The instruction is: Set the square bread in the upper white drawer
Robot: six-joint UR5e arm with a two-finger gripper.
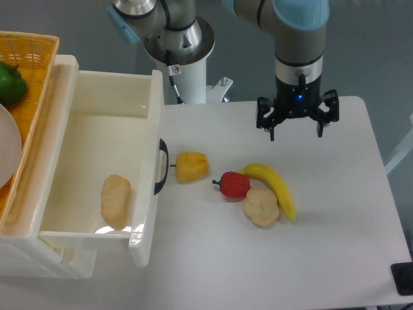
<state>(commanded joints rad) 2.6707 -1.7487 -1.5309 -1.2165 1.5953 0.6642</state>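
The square bread (115,200), a pale tan oblong slab, lies on the floor of the upper white drawer (149,129), near its front right corner. The drawer is pulled out, its black curved handle (161,166) facing the table. My gripper (296,133) hangs open and empty above the back right of the table, far to the right of the drawer and behind the banana.
On the table sit a yellow pepper (191,166), a red pepper (234,185), a banana (275,187) and a lumpy beige roll (261,206). A woven orange basket (32,51) with a green vegetable (11,84) stands at the far left.
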